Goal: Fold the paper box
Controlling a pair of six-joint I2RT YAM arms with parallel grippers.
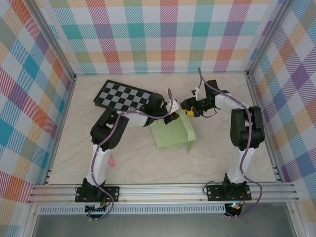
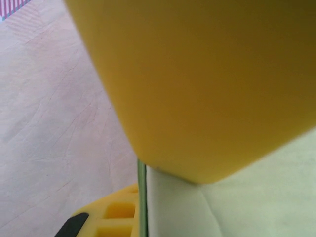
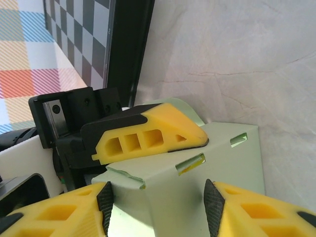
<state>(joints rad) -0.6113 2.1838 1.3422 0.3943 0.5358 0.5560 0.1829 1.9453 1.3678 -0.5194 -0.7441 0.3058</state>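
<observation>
While the light, crease-prone paper box (image 1: pixel 173 132) is edge-pinched by the left tool (image 3: pixel 195 143), the right tool (image 3: pixel 157 200) is held parted, empty.

left claw (image 3: pixel 193 142) on paper box (image 3: pixel 227 163) edge

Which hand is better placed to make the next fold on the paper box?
Probably the right. The left hand is shut on the paper box, holding it; the right hand is open, fingers astride a panel.

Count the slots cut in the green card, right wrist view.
2. One slot is mid-panel of the paper box, yellow showing through it; the other lies near its right edge. Others may be hidden.
</observation>
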